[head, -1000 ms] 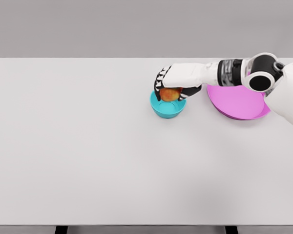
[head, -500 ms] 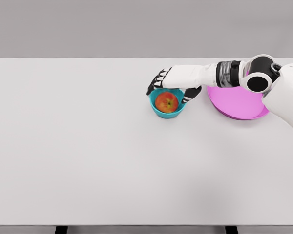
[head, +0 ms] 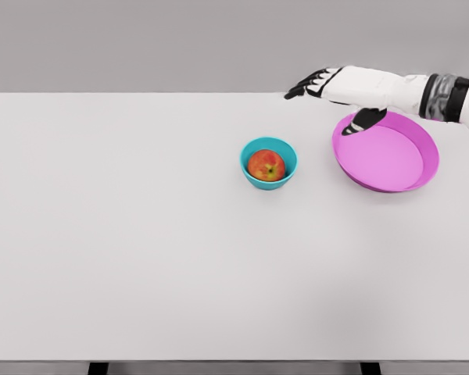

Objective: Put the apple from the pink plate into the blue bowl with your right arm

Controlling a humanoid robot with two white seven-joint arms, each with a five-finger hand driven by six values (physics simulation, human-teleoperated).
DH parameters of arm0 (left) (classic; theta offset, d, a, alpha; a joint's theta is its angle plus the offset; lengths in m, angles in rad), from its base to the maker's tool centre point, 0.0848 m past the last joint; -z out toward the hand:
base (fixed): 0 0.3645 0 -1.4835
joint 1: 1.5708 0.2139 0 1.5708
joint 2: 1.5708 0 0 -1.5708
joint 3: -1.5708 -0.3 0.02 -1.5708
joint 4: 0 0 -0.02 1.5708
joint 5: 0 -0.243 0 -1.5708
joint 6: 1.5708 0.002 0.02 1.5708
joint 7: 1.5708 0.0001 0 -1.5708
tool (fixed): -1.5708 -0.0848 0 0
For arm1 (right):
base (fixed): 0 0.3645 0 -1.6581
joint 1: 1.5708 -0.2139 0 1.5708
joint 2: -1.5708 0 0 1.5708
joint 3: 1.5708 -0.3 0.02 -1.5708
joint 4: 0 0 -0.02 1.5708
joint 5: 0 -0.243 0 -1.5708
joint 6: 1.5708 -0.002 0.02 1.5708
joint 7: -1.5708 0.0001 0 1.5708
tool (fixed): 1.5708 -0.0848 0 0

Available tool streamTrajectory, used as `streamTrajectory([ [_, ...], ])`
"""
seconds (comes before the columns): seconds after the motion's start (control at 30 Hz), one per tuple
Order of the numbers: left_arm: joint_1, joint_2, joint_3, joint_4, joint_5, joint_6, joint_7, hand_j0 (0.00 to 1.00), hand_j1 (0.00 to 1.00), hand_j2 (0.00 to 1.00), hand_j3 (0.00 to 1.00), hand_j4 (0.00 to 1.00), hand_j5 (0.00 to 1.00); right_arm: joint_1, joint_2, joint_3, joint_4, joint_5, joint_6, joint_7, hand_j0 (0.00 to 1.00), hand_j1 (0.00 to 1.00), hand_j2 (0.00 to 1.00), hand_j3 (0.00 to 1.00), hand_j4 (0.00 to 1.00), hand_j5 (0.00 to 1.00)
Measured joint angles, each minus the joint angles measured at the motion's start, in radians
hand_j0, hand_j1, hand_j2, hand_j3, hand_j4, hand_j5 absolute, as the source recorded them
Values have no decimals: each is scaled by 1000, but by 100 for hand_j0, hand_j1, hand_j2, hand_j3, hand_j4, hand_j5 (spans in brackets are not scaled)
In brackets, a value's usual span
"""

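The lower half of the frame shows only the bare white surface [head: 141,273], running to its near edge at the bottom. Just right of centre stands the blue bowl [head: 269,176], upright, with the apple [head: 266,165] resting inside it, red-orange with a yellow patch and its stem side turned upward; the task's object thus lies at its goal, well apart from any hand. By its look the apple is judged rigid, smooth-skinned and moderately light, liable to roll on a flat plane but cradled securely by the bowl wall; a grasp would best wrap its widest girth from above, thumb opposing fingers, since the glossy skin could slip under a shallow pinch. To the right of the bowl, separate from it, lies the pink plate [head: 422,168], holding nothing. Farthest, at the upper right of the frame, the right robot hand [head: 336,94] hovers above the plate's far-left rim, fingers spread wide toward the left and thumb hanging down over the rim, grasping nothing; whether the thumb touches the plate cannot be told. The left arm does not appear.
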Motion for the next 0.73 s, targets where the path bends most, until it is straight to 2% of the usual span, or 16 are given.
streamTrajectory([
  [0.1, 0, 0, 0, 0, 0, 0, 0, 100, 100, 100, 100, 100, 100, 95, -56, -132, 1, -2, -2, 0, 100, 100, 100, 100, 100, 100],
  [0.2, 0, 0, 0, 0, 0, 0, 0, 100, 100, 100, 100, 100, 100, 259, -74, -305, -2, -1, -3, 0, 100, 100, 100, 100, 100, 100],
  [0.3, 0, 0, 0, 0, 0, 0, 0, 100, 100, 100, 100, 100, 100, 287, -83, -423, -4, -4, -1, 0, 100, 100, 100, 100, 100, 100],
  [0.4, 0, 0, 0, 0, 0, 0, 0, 100, 100, 100, 100, 100, 100, 333, -81, -466, -5, -4, -1, 0, 100, 100, 100, 100, 100, 100],
  [0.73, 0, 0, -1, 0, 0, 0, 3, 100, 100, 100, 100, 100, 100, 341, -44, -486, -5, -3, -1, 0, 100, 100, 100, 100, 100, 100],
])
